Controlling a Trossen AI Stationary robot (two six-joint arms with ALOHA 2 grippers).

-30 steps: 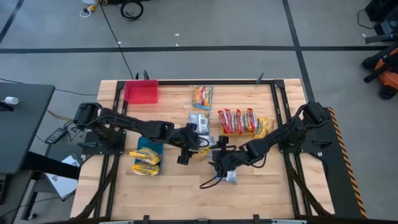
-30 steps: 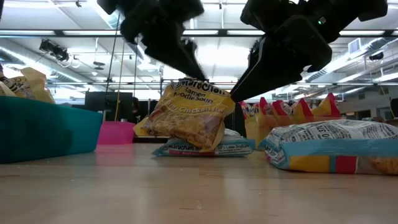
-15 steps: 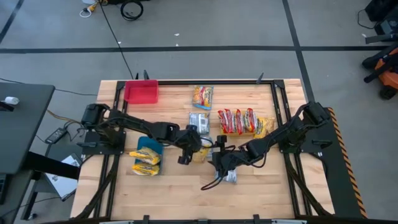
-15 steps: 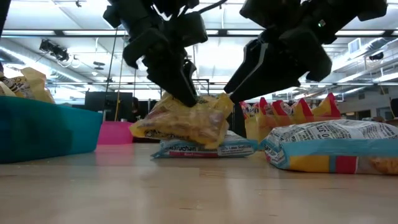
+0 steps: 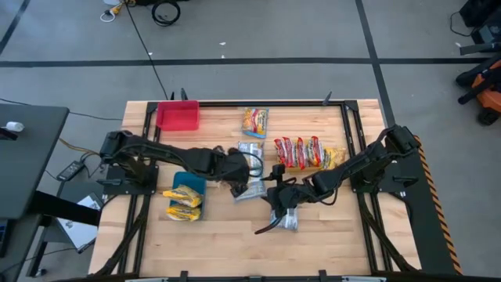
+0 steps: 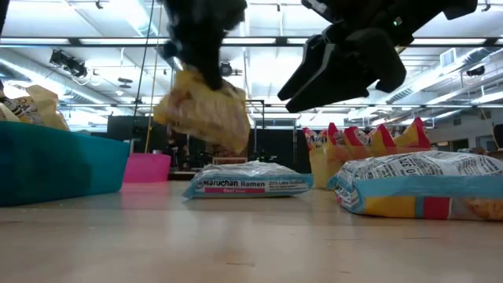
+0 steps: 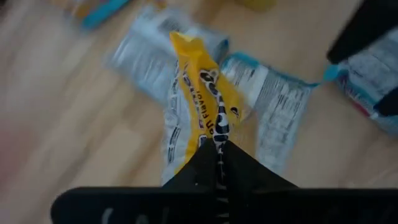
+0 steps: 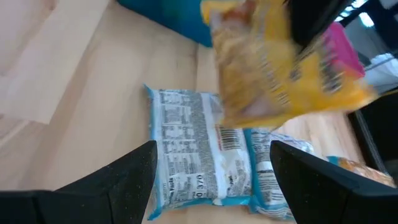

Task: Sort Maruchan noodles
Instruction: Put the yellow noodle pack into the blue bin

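A: Left end effector?
B: Clamped on a yellow packet by one edge. Packet hangs below the fingers, clear of the table. In the left wrist view the fingers meet on the packet's crimped seam.

A: What's under it?
B: A silver-blue packet flat on the table, directly below and slightly toward the right end effector. Not touching the held one.

A: Right end effector?
B: Jaws wide, holding nothing. It hovers above the table just beside the left one, over the same silver-blue packet. Right wrist view shows both fingers spread with that packet between them and farther out.

A: Anything near it?
B: A second silver-blue packet lies flat on the near side of it in the low view. Behind it, a row of red packets stands on edge, packed together. One more yellow packet lies farther out past them.

A: Bins?
B: Blue bin beside the left arm, yellow packets in and over its edge. Red bin well apart from both end effectors, at the far corner on the left arm's side.
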